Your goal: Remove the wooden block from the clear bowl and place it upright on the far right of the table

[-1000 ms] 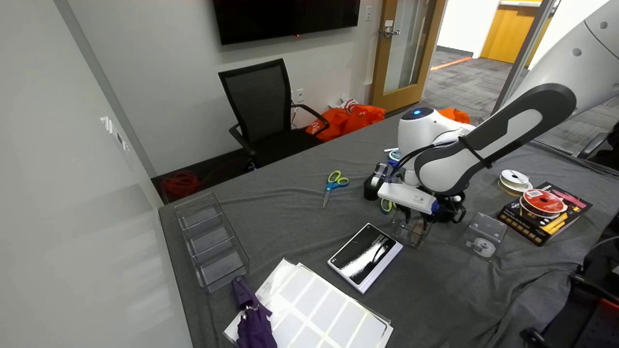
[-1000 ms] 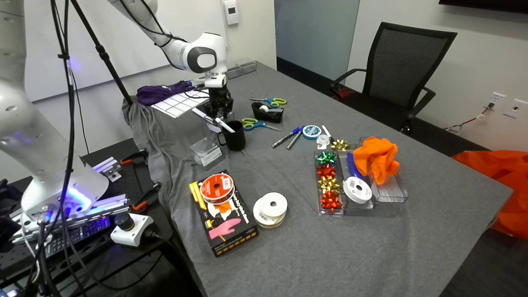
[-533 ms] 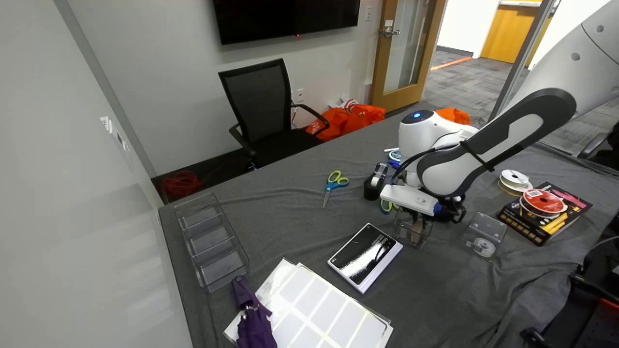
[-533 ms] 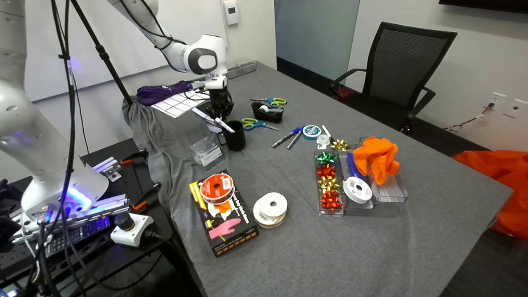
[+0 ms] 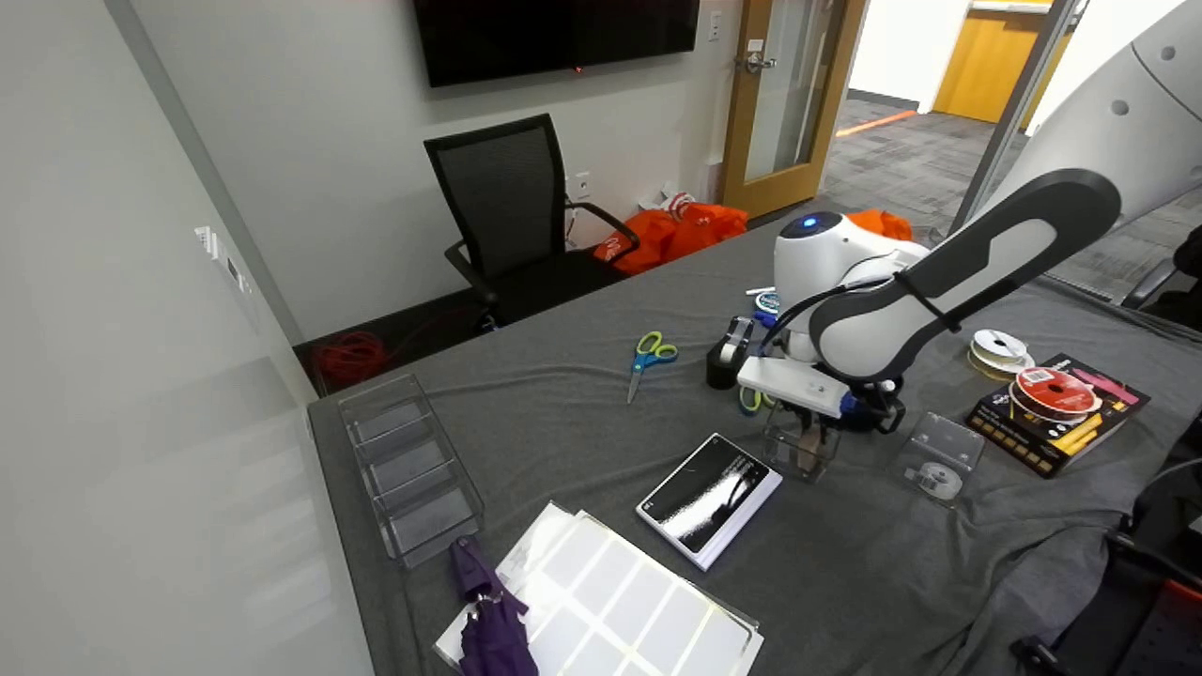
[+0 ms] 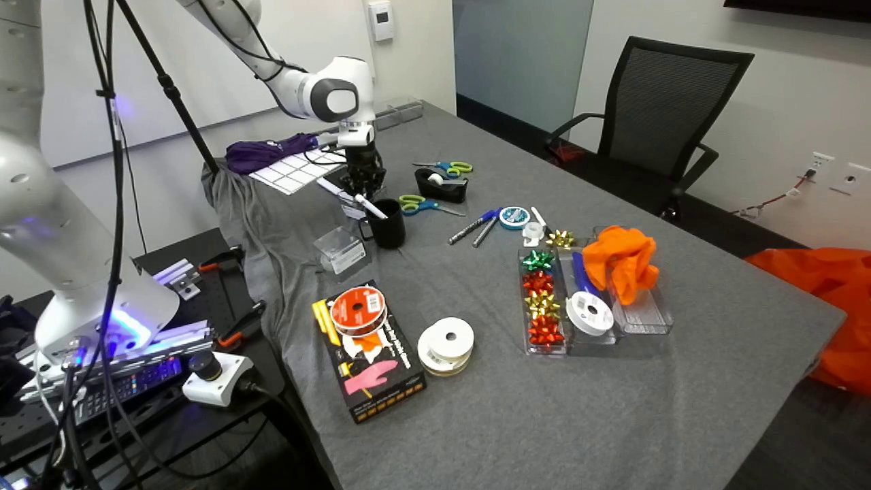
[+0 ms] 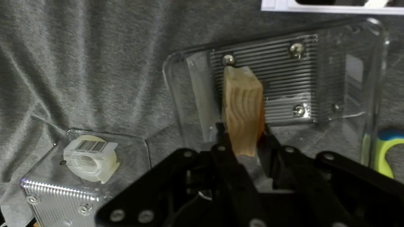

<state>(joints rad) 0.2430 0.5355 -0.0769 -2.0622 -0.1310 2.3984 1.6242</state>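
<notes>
The wooden block (image 7: 242, 107) stands tilted in the clear bowl (image 7: 334, 72) in the wrist view, its striped end grain facing me. My gripper (image 7: 243, 130) has one black finger on each side of the block, both against it. In an exterior view the block (image 5: 808, 451) shows through the wall of the clear bowl (image 5: 784, 460), with the gripper (image 5: 811, 424) reaching down into it. In an exterior view the gripper (image 6: 363, 182) hides the block. The table (image 6: 503, 415) is draped in dark grey cloth.
Close to the bowl are a black-topped white box (image 5: 709, 498), a black mug (image 6: 389, 228) holding a white marker, a tape dispenser (image 6: 442, 187), scissors (image 6: 425, 205) and a clear container with tape (image 7: 91, 157). A glove box (image 6: 381, 381), ribbon spools (image 6: 446, 344) and bow trays (image 6: 543, 299) stand further off.
Over the first half second the gripper lowers slightly into the bowl, and its fingers come in close around the block. Since then the arm has barely moved.
</notes>
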